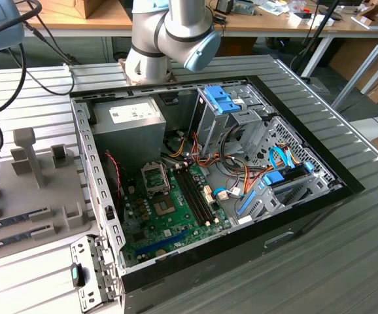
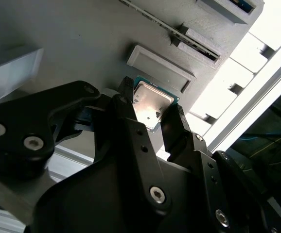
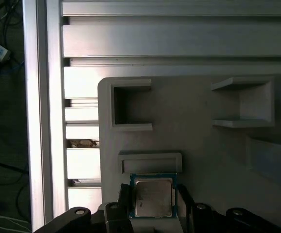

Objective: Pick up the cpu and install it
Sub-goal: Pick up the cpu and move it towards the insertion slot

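A: While the cpu [image 3: 152, 196] is pinched on two sides by the partly closed gripper [image 2: 151, 101], it is seen at the grey tray [image 3: 203, 160].

B: Pick-up is judged under way. Installation is left to do, and the motherboard socket [image 1: 166, 208], well apart, appears unfilled.

The arm [image 1: 169, 33] bends at a grey, blue-capped joint while the gripper [image 2: 150, 104] points down at the tray below, its two black fingers [image 2: 172, 126] pressed against opposite edges of the cpu [image 3: 152, 196].
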`<state>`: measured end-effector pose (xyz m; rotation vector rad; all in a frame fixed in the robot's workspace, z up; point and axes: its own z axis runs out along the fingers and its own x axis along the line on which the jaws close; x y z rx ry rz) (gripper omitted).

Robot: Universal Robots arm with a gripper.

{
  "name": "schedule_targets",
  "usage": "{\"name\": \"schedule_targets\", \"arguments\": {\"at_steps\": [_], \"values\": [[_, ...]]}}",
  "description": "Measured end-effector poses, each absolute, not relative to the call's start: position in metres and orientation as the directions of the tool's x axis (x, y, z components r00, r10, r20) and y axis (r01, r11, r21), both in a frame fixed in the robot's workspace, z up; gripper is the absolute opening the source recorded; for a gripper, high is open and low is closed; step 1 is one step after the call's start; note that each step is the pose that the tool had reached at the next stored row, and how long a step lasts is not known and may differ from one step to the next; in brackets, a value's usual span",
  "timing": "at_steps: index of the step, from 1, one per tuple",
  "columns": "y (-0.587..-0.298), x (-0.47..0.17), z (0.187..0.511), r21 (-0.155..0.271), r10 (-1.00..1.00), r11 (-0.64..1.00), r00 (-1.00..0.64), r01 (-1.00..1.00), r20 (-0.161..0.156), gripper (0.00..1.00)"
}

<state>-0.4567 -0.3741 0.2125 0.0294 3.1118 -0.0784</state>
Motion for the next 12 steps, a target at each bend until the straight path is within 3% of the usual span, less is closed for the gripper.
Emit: {"name": "schedule_targets", "arguments": {"at_steps": [12], "values": [[-0.3741, -0.4567, 0.2179, -0.048, 0.018, 0.999, -0.999, 0.02, -0.029, 0.47]]}}
